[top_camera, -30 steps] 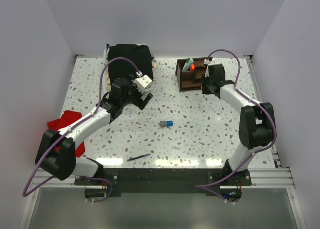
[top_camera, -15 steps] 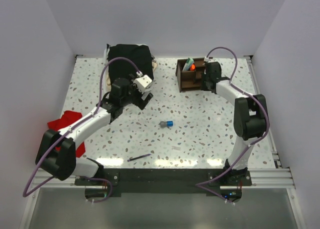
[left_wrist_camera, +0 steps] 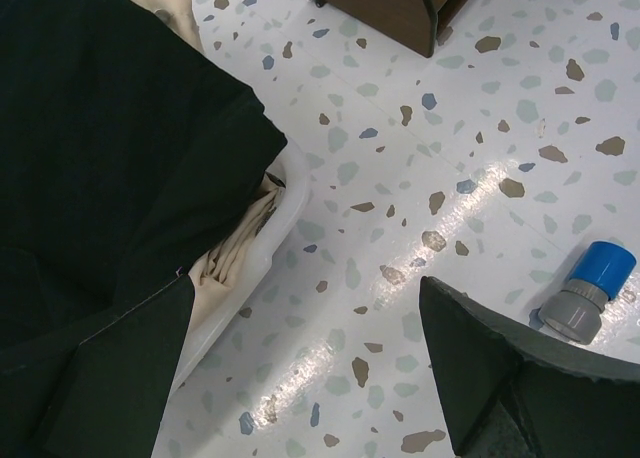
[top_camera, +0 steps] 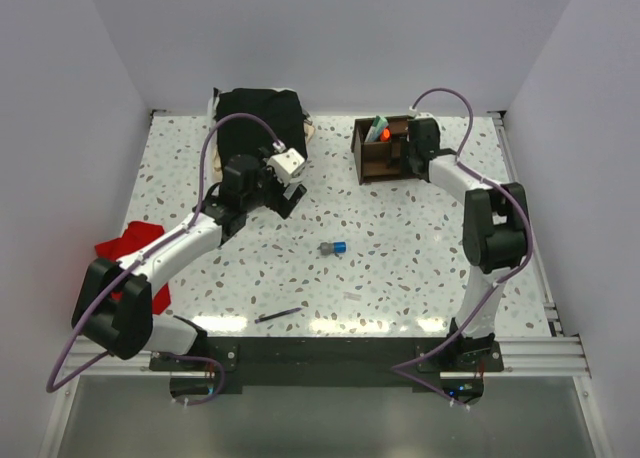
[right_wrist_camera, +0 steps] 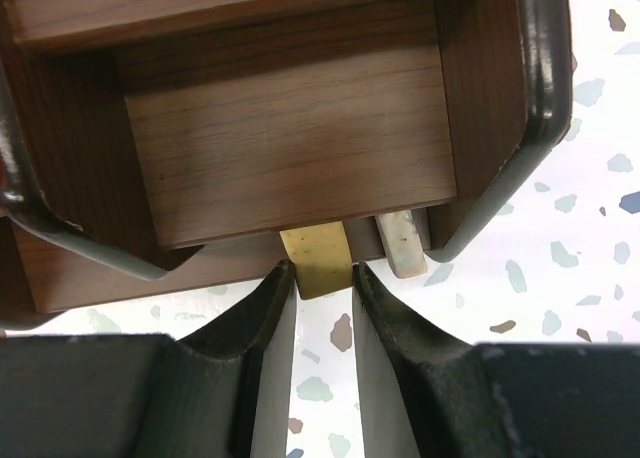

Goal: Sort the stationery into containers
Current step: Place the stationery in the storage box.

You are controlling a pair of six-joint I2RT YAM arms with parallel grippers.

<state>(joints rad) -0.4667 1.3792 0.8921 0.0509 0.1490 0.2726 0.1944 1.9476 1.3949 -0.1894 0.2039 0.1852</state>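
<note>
A black pen (top_camera: 278, 315) lies near the front edge of the table (top_camera: 420, 268), with bare surface on all sides. Farther in, the left gripper (left_wrist_camera: 310, 338) stands wide open. The blue-grey sharpener (left_wrist_camera: 588, 290) lies just outside one finger, and the black cloth (left_wrist_camera: 100, 148) lies against the other. At the far edge, the right gripper (right_wrist_camera: 320, 283) clamps the tan eraser (right_wrist_camera: 314, 253) between its fingertips, at the rim of the organiser (right_wrist_camera: 290, 148). The compartment directly beyond shows bare wood.

Speckled white table (top_camera: 420, 238). Wooden organiser (top_camera: 380, 158) at far edge just right of centre, black cloth (top_camera: 258, 118) at far edge just left of centre, red cloth (top_camera: 125, 246) left edge. Sharpener (top_camera: 334, 248) centre, black pen (top_camera: 278, 316) near edge.
</note>
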